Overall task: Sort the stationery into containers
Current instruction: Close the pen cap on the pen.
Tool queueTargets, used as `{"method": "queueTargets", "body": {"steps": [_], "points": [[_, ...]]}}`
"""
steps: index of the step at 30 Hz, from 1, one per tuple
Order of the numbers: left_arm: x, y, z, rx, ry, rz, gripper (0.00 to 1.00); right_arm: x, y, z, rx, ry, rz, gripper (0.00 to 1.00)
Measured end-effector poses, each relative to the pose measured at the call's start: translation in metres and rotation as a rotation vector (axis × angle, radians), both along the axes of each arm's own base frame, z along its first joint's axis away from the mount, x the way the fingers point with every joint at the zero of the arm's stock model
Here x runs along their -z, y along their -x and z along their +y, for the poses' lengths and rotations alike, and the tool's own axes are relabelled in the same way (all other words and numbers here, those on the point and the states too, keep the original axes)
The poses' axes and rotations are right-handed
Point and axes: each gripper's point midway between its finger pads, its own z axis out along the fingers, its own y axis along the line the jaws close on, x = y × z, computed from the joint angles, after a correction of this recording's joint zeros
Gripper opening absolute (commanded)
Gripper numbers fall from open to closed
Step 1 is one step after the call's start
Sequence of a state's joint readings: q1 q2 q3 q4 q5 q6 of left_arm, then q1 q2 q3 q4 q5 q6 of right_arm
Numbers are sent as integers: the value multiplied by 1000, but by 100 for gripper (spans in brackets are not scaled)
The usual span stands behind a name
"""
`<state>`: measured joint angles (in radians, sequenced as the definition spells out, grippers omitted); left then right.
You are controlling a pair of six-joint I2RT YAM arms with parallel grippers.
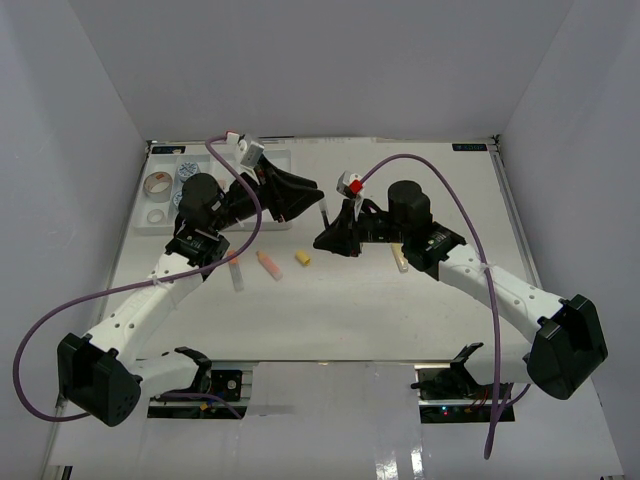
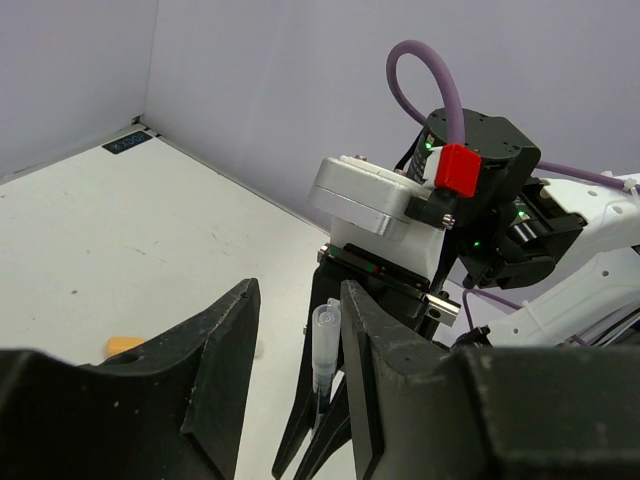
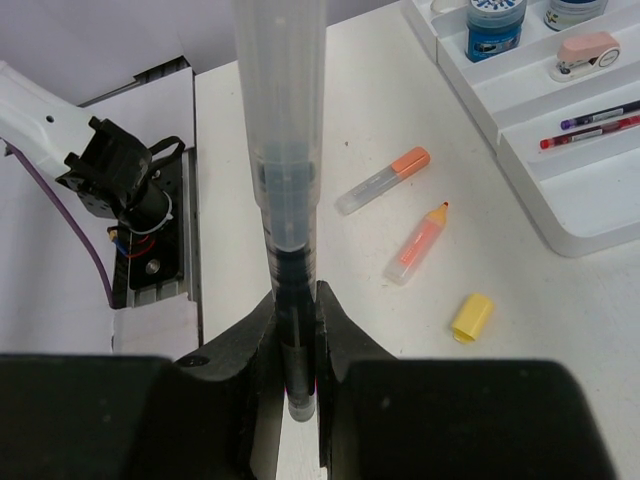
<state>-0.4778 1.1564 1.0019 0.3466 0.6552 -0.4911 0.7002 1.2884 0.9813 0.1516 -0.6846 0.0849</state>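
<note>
Right fingers (image 3: 335, 335) are clamping a clear-barrelled pen (image 3: 280, 120) near its dark end, with the barrel standing up crosswise to the fingers. Left fingers (image 2: 228, 350) are standing apart. The pen's free end is sitting in the gap between them, closer to one finger; contact cannot be told.

The right arm's wrist camera (image 2: 375, 195), with a red clip on it, is filling the space just past the left fingers and blocking the worktop (image 3: 370, 90) behind it.

Ahead of the right fingers and off to one side, an orange-capped marker (image 3: 383, 181), an orange marker (image 3: 417, 243) and a yellow cap (image 3: 471, 317) are lying loose, near one another but apart. Farther out on that side, the white tray (image 3: 540, 190) is holding two blue-white tubs (image 3: 496, 20), a pink item (image 3: 585, 52), a dark pen (image 3: 600, 115) and a red pen (image 3: 590, 135). The frame edge is cutting the tray off.

From above, the left arm is covering part of the tray, and tape rolls (image 1: 157, 183) are showing at its outer end. A pale stick (image 1: 401, 258) is lying half hidden under the right arm.

Tub labels and a dark sticker (image 1: 467, 147) at the worktop's far edge are too small to read.
</note>
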Motion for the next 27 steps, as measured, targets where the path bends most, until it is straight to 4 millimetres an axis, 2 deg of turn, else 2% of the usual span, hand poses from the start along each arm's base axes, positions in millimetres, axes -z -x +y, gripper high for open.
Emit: {"method": "queueTargets", "body": {"steps": [6,17,23,27], "points": [[0,2,-2,9,6,15,41,0,0,0,-1,1,-4,8],[3,6,-7,24,-1,38,20,4,0,-1,-2,14,0,8],[10,3,-9,18,-19,65,18,8,0,-3,5,30,18,8],[12,2,-8,4,-23,78,31,9,1,-3,6,34,22,8]]}}
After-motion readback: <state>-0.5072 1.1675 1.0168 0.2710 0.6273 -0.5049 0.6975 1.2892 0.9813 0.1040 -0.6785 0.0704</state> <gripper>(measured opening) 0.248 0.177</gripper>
